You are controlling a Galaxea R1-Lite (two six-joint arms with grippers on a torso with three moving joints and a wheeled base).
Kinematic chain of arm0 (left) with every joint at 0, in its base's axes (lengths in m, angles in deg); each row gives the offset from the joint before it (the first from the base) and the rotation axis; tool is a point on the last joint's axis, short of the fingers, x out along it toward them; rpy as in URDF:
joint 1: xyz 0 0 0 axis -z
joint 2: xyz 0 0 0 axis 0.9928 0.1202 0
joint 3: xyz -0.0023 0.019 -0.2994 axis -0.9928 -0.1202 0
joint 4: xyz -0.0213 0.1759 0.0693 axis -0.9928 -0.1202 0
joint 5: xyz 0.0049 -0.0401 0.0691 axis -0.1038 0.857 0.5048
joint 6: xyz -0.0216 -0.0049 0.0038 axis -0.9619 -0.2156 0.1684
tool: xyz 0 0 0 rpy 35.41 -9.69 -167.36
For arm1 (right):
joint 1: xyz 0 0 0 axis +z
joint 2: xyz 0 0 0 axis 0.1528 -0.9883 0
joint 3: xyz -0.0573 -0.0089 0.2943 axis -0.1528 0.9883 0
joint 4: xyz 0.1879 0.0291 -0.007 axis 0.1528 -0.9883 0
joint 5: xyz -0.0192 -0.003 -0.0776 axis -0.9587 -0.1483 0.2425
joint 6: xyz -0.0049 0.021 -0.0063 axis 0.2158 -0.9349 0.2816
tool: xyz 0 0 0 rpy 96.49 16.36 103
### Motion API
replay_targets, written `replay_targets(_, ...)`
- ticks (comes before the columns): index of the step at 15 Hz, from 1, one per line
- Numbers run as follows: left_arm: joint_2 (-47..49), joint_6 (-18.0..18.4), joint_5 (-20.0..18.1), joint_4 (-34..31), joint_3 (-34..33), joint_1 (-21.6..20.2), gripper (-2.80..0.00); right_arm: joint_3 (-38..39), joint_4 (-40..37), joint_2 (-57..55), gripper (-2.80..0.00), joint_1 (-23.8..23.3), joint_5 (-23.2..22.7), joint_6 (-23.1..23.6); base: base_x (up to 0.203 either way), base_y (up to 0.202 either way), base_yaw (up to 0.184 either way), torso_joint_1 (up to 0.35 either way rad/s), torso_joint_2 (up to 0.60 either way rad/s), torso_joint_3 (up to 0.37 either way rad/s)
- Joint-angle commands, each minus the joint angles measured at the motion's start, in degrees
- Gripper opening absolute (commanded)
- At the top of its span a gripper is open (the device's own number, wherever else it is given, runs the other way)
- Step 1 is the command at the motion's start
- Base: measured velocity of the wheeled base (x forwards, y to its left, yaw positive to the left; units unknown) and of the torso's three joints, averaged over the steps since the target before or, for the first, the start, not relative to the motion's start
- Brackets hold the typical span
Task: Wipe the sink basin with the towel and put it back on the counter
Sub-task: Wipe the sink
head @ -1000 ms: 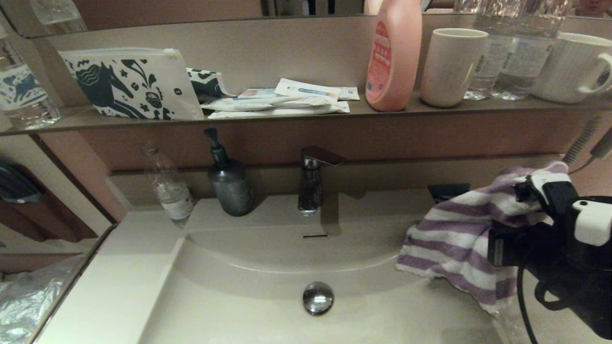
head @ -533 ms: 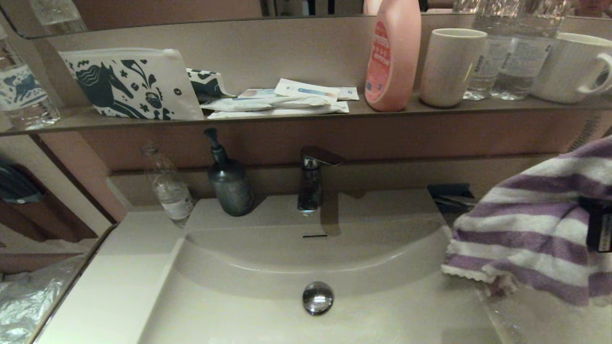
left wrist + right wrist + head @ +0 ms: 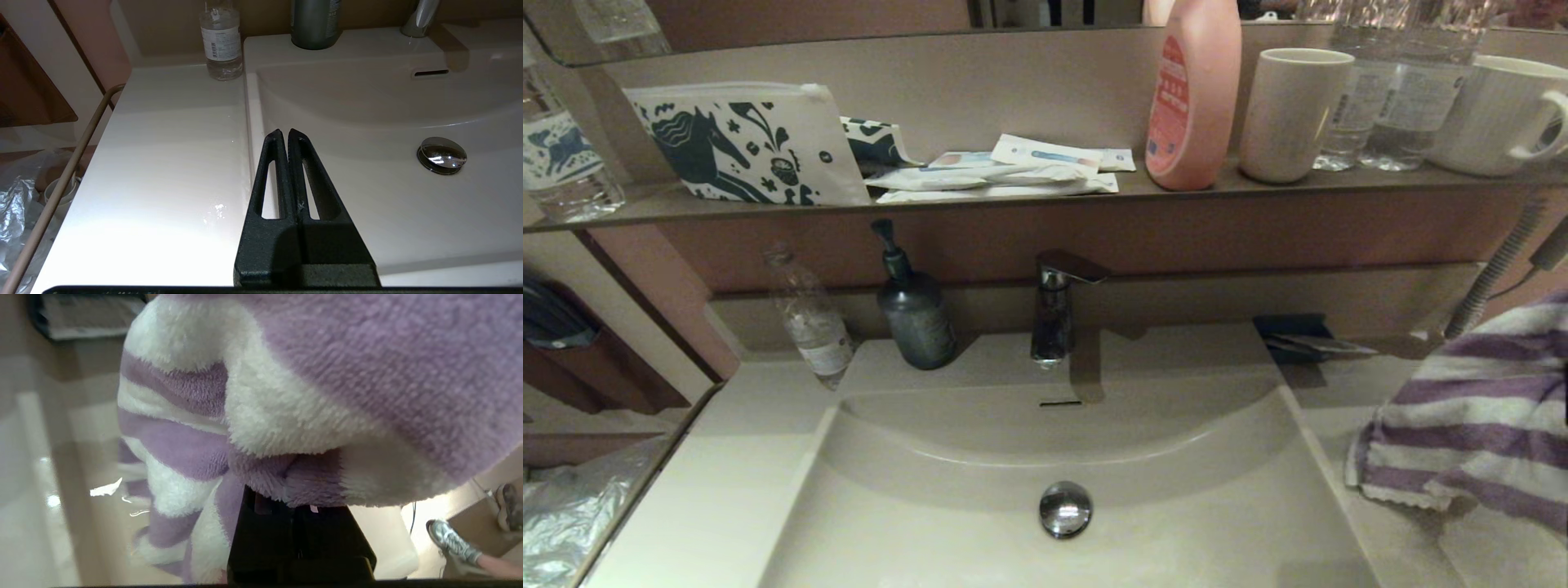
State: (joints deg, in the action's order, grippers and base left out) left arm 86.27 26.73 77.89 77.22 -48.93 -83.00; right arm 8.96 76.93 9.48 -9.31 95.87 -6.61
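The left fingers [image 3: 284,132] are pressed together and empty, hovering over the left rim where tabletop [image 3: 171,163] meets the sink basin [image 3: 367,106]. Ahead of their tips stand a clear bottle [image 3: 220,38] and a dark soap dispenser [image 3: 314,22]; the chrome drain plug [image 3: 441,154] lies off to their right. Over the tabletop right of the basin, the right fingers [image 3: 300,508] are buried in the striped towel [image 3: 1474,425] they hold, its lower edge near the surface.

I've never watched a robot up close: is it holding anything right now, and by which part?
Yes: the right gripper holds the striped towel by a bunched fold, the rest hanging over the counter. The left gripper is shut on nothing.
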Motion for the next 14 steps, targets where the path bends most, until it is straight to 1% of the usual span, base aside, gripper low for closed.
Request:
replay_targets(1,0.07,0.04,-0.01,0.03,0.0,-0.01,-2.8,1.64,4.07,-6.19,-2.8,-1.92,-0.1,0.09,0.0,0.0,0.0,0.0,0.0,0.0)
replay_targets(5,0.07,0.03,-0.01,0.03,0.0,-0.01,-2.8,1.83,10.49,-15.55,-2.8,-5.78,-0.32,0.19,0.0,0.0,0.0,0.0,0.0,0.0)
replay_targets(7,0.07,0.04,-0.01,0.03,0.0,-0.01,-2.8,1.07,13.1,-19.86,-2.8,-8.85,-0.37,0.41,0.0,0.0,0.0,0.0,0.0,0.0)
replay_targets(10,0.07,0.01,-0.01,0.03,0.0,-0.01,-2.8,-0.12,18.59,-24.73,-2.8,-16.17,-2.71,3.7,0.0,0.0,0.0,0.0,0.0,0.0)
replay_targets(12,0.07,0.04,-0.01,0.03,0.0,-0.01,-2.8,-1.68,19.79,-26.64,-2.8,-20.79,-4.13,6.14,0.0,0.0,0.0,0.0,0.0,0.0)
replay_targets(14,0.07,-0.01,-0.01,0.03,0.0,-0.01,-2.8,-4.29,20.05,-27.97,-2.8,-25.63,-6.99,8.01,0.0,0.0,0.0,0.0,0.0,0.0)
